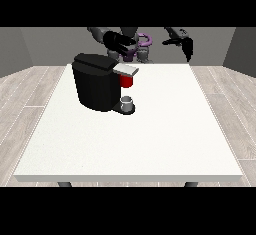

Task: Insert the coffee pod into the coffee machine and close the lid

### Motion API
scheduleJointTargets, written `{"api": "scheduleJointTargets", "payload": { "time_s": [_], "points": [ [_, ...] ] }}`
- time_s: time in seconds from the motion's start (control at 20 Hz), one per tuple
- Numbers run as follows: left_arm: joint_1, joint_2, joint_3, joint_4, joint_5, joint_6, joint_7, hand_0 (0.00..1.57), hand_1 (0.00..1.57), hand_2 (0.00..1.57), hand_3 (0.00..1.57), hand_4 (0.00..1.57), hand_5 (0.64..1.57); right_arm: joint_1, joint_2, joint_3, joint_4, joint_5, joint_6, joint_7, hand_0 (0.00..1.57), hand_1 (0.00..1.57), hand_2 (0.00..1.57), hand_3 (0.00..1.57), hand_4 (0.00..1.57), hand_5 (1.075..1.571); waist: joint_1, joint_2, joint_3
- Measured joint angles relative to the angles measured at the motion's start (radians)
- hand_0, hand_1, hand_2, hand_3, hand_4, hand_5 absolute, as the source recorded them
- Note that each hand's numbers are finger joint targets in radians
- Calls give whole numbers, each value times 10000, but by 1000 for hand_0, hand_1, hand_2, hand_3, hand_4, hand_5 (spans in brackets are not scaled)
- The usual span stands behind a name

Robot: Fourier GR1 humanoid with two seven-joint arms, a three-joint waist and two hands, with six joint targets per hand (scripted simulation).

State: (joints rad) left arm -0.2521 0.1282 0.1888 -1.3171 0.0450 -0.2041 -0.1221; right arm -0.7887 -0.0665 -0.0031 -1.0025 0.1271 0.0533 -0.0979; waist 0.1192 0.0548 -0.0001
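Observation:
A black coffee machine [96, 86] stands on the white table [150, 129], left of the middle. Its grey lid [126, 69] lies low over a red part [126, 81] at the brew head. A small grey cup [127, 102] sits on the machine's base below it. The hand at the view's left [120, 41] hovers above and behind the machine, apart from the lid, its fingers stretched towards the right. The hand at the view's right [183, 43] hangs in the air near the table's far right edge, holding nothing. I see no separate coffee pod.
The robot's torso [137, 46] rises behind the table's far edge. Wooden floor surrounds the table. Bare white tabletop stretches in front of and to the right of the machine.

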Motion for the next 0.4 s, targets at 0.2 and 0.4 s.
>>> {"api": "scheduleJointTargets", "payload": {
  "time_s": [0.2,0.4],
  "points": [
    [-5,66,102,319,-65,147,-194,0,0,0,0,165,1571,638,408,574,-599,-450,204,-200,0,0,0,0,269,1571,-416,-465,-1],
    [365,-157,8,499,-124,235,-452,0,0,0,0,192,1571,1995,568,1206,-1173,-1389,-53,-400,0,0,0,0,157,1571,-737,-1127,0]
  ]
}}
